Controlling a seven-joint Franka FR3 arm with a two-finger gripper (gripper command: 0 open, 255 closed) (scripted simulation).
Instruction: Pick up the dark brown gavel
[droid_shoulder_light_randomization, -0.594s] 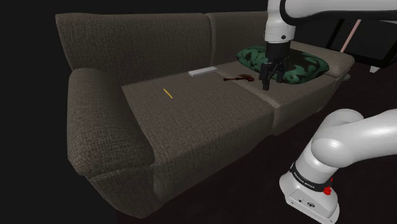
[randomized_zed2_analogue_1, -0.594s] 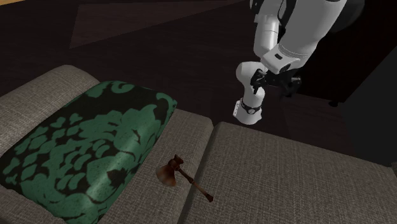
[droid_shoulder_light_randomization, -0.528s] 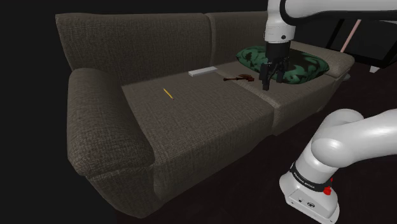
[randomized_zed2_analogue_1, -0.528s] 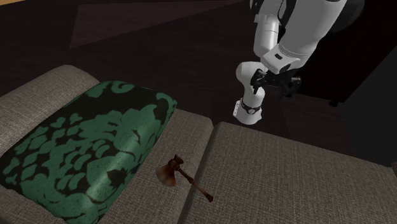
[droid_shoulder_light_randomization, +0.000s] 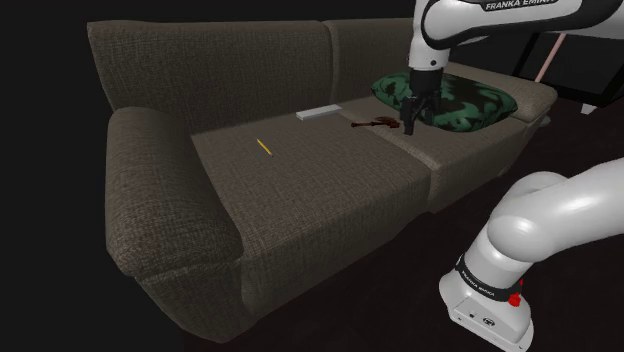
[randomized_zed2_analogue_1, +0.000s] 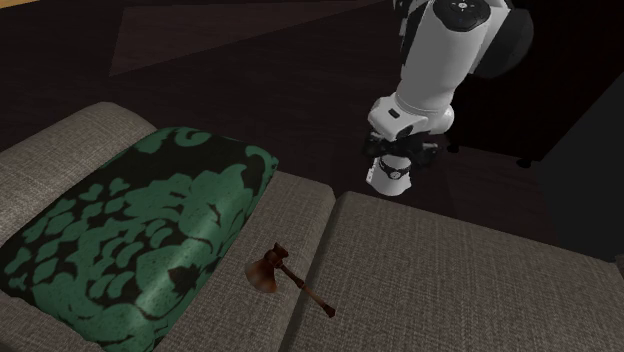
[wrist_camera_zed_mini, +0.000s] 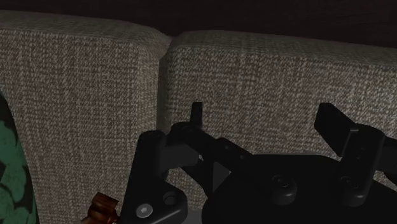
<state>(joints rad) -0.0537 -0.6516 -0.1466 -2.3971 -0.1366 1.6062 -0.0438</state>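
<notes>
Currently the jaws stand wide apart with nothing between them. In the wrist view the all-black two-finger gripper (wrist_camera_zed_mini: 264, 119) faces the seat's front edge, and only fabric shows in the gap. Nothing is held.

The small dark brown wooden gavel (randomized_zed2_analogue_1: 288, 281) lies flat on the seat, right at the seam between two seat cushions. Its head is just beside the green-and-black patterned throw pillow (randomized_zed2_analogue_1: 130, 225) and its handle points away from the pillow. In the wrist view a bit of the gavel's head peeks out low beside one finger's base, apart from the fingertips. In the shoulder view the gripper hangs over the seat just to the right of the gavel, in front of the pillow, not touching either.

The brown-grey woven fabric sofa (droid_shoulder_light_randomization: 300, 185) carries all of this. Farther along the seat toward the shoulder view's left lie a flat white rectangular thing (droid_shoulder_light_randomization: 319, 113) near the backrest and a thin yellow stick (droid_shoulder_light_randomization: 263, 147), both well apart from the gavel. The white arm (droid_shoulder_light_randomization: 540, 215) rises from the shoulder view's lower right.
</notes>
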